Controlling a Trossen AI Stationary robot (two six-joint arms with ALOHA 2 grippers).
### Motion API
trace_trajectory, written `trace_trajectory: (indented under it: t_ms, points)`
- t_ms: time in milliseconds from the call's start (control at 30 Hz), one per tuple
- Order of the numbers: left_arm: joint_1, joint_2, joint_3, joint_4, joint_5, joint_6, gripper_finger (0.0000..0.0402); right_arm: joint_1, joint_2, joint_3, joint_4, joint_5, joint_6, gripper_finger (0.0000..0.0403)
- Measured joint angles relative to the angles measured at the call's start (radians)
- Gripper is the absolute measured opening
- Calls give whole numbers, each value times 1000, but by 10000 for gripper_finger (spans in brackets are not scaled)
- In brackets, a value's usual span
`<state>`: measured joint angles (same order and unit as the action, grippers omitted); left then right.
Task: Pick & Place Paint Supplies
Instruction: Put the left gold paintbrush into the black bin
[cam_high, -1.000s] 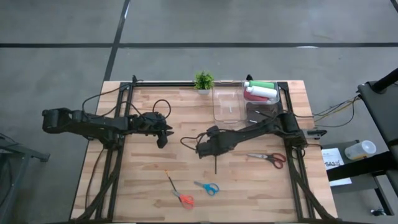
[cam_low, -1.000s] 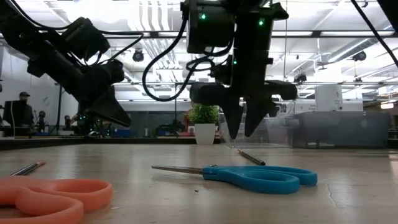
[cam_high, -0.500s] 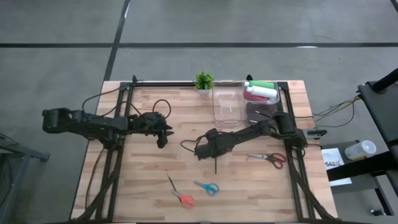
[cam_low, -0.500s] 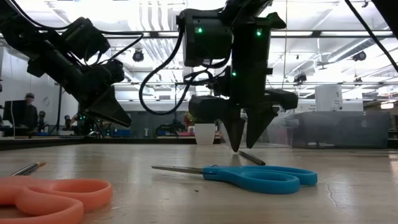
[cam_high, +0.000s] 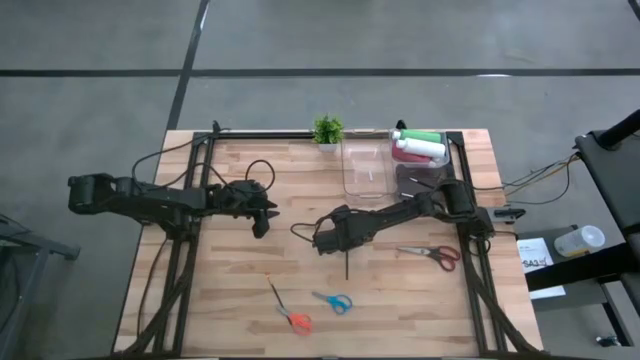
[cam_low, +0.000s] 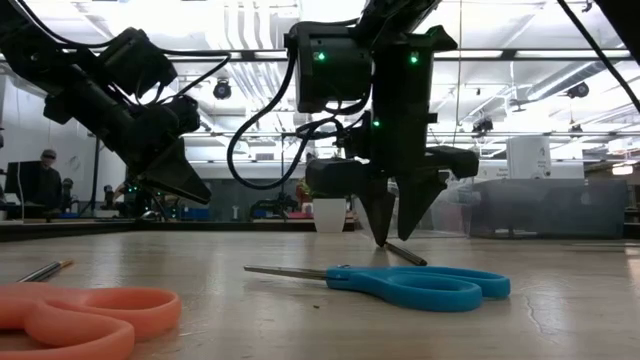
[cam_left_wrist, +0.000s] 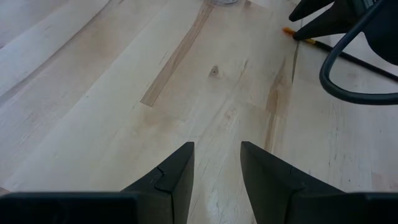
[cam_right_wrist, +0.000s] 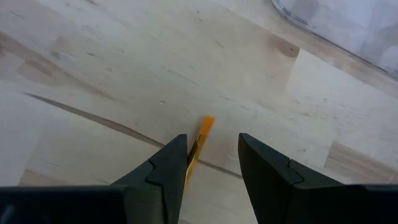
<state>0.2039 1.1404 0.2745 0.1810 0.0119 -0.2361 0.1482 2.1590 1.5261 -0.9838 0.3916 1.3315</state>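
The high view looks straight down from well above the wooden table (cam_high: 210, 300), taking in its whole top, both arms and the grey floor around it. The low view sits at tabletop height, close behind the blue scissors (cam_low: 405, 285), and faces level across the table into the room beyond. The left wrist view points forward and down past its own 2 fingers (cam_left_wrist: 171, 177) at bare wood, close to the surface. The right wrist view does likewise, nearer still. The blue scissors (cam_high: 333, 301) and the potted plant (cam_high: 326, 130) show in both the high and low views.
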Motion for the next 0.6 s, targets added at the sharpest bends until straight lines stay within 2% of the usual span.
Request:
trace_trajectory:
  t_ms: [267,600]
  points:
    - [0,0,0,0,0,0,138,0,0,-1,3,-5,-3,133]
    - [1,0,0,0,0,0,138,-1,1,-2,20,-20,-30,39]
